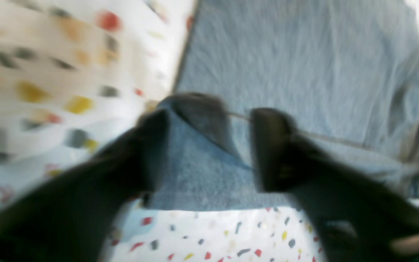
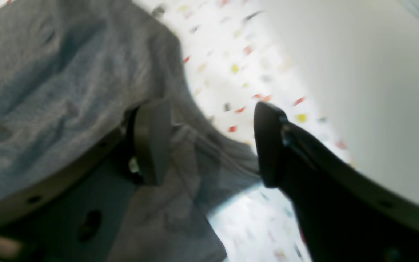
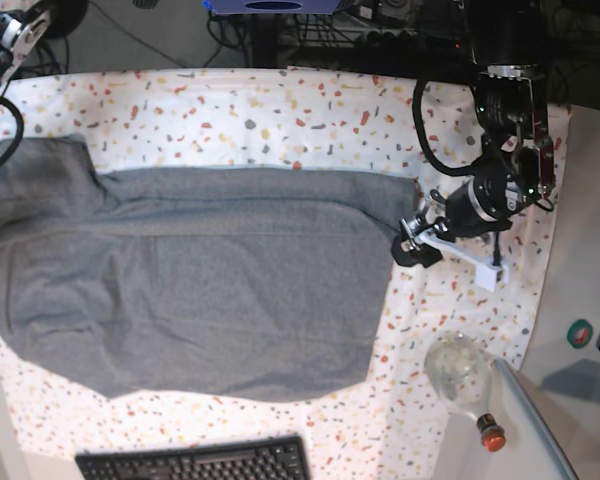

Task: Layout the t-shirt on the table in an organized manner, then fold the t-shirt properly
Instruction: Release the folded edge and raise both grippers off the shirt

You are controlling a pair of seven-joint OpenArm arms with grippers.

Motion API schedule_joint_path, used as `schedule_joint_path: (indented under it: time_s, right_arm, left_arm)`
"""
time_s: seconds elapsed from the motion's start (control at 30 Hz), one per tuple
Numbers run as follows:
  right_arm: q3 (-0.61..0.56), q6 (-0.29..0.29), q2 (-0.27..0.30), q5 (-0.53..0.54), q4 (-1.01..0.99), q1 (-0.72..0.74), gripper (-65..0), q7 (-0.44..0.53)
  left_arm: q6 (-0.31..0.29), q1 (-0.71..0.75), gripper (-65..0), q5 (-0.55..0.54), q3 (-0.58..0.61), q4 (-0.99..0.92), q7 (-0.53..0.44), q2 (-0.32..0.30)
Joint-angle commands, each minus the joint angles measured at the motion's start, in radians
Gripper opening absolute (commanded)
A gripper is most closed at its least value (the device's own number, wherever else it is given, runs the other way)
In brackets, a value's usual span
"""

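Grey cotton covers most of the speckled surface [image 3: 310, 110]: the t-shirt [image 3: 210, 290] lies spread flat across the middle and left, its long axis running from the left edge toward the right edge. Its top hem line is straight and runs alongside the far edge, with a wide bare strip of speckled cloth between them. Another bare strip lies along the near edge, and a broader one along the right edge. At the left edge the fabric bunches into a raised fold near the far-left corner and reaches the edge itself, so no open room shows there.

The left gripper [image 3: 412, 250] sits at the shirt's right border near its far-right corner. In its wrist view the left gripper [image 1: 209, 145] has jaws parted with a turned-up corner of grey fabric lying between them; the view is blurred, and whether the fingers press the cloth cannot be told. In its wrist view the right gripper [image 2: 209, 145] also has jaws spread apart, with rumpled grey cloth passing between them and lying beneath the left finger [image 2: 151, 142]; the right finger stands clear above speckled cloth. In the base view that arm shows only at the far-left corner.

Near the near-right corner a clear glass bottle [image 3: 462, 380] with a red cap lies on its side. A black keyboard [image 3: 195, 462] sits at the near edge, just beyond the shirt's near border.
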Motion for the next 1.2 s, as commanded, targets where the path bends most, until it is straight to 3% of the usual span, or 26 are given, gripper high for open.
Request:
schedule_joint_path:
  time_s: [0.0, 0.1, 0.17, 0.27, 0.37, 0.47, 0.7, 0.77, 0.9, 0.97, 1.07, 1.17]
  right_arm:
    - [0.017, 0.012, 0.001, 0.019, 0.068, -0.025, -28.5, -0.004]
    - [0.041, 0.015, -0.052, 0.019, 0.173, -0.123, -28.4, -0.090]
    - [0.034, 0.024, -0.072, 0.019, 0.165, -0.163, -28.4, -0.093]
    - [0.040, 0.079, -0.086, 0.019, 0.050, -0.178, -28.4, -0.049]
    - [0.037, 0.087, -0.085, 0.017, -0.048, -0.172, -28.4, -0.001]
    - [0.032, 0.089, -0.085, 0.017, -0.102, -0.172, -28.5, 0.022]
    - [0.034, 0.089, -0.089, 0.016, -0.123, -0.172, -29.1, 0.022]
    - [0.041, 0.090, -0.091, 0.016, -0.123, -0.174, -35.0, 0.020]
    - [0.043, 0.092, -0.091, 0.019, -0.100, -0.186, -65.0, 0.020]
    - [0.043, 0.092, -0.092, 0.019, -0.076, -0.183, -65.0, 0.020]
    - [0.034, 0.092, -0.092, 0.019, -0.031, -0.163, -65.0, 0.014]
    - [0.032, 0.092, -0.092, 0.019, 0.051, -0.144, -65.0, -0.034]
  left_arm:
    - [-0.008, -0.001, -15.0, -0.016, -0.030, 0.062, -0.021, -0.010]
    - [-0.011, 0.071, -12.8, -0.017, -0.142, 0.185, -0.021, -0.010]
    - [-0.016, 0.126, -13.5, -0.017, -0.198, 0.228, -0.021, -0.013]
    - [-0.138, 0.206, -13.3, -0.011, -0.275, 0.239, -0.021, -0.016]
    - [-0.275, 0.276, -13.3, -0.009, -0.347, 0.211, -0.021, -0.016]
    - [-0.339, 0.319, -13.3, -0.009, -0.415, 0.176, -0.021, -0.016]
    - [-0.373, 0.371, -13.3, -0.009, -0.471, 0.174, -0.049, -0.016]
    - [-0.373, 0.393, -13.5, -0.009, -0.467, 0.177, -0.081, -0.018]
    - [-0.373, 0.427, -13.5, -0.009, -0.470, 0.174, -0.116, -0.033]
    - [-0.373, 0.440, -13.8, -0.009, -0.465, 0.173, -0.116, -0.041]
    - [-0.373, 0.443, -25.8, -0.009, -0.462, 0.173, -0.116, -0.038]
    - [-0.373, 0.439, -48.1, -0.009, -0.451, 0.171, -0.116, -0.030]
